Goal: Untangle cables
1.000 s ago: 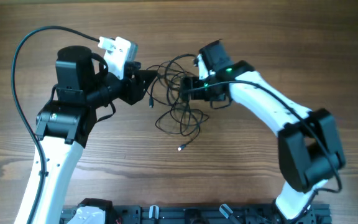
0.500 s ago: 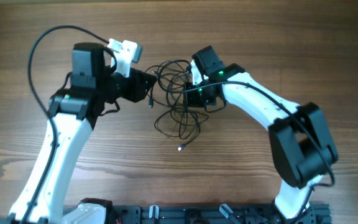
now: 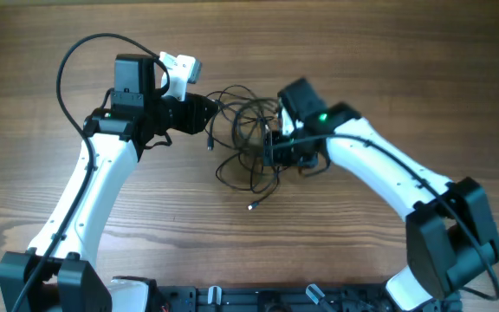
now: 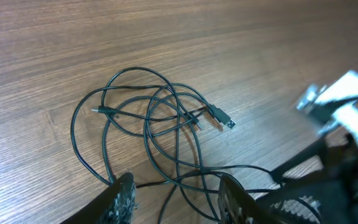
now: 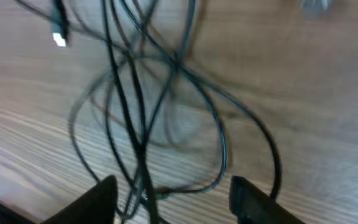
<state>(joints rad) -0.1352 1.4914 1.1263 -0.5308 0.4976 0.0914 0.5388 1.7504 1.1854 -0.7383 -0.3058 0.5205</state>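
The cables (image 3: 248,139) are thin black cords lying in a loose tangle of loops on the wooden table between the two arms. One metallic plug end (image 3: 251,206) trails toward the front. In the left wrist view the loops (image 4: 154,118) spread ahead, with a plug (image 4: 224,119) at their right. My left gripper (image 3: 208,114) is open at the tangle's left edge, fingers (image 4: 176,199) well above the strands. My right gripper (image 3: 271,147) is open at the tangle's right side, with cords (image 5: 135,124) running between its fingers (image 5: 173,199).
A thick black arm wire (image 3: 76,61) loops above the left arm at the back left. A black rail (image 3: 258,299) runs along the table's front edge. Bare wooden tabletop (image 3: 405,52) lies all around the tangle.
My left arm has come down, its gripper closer to the tangle. My right gripper has shifted slightly right and toward the front. The cables have barely moved.
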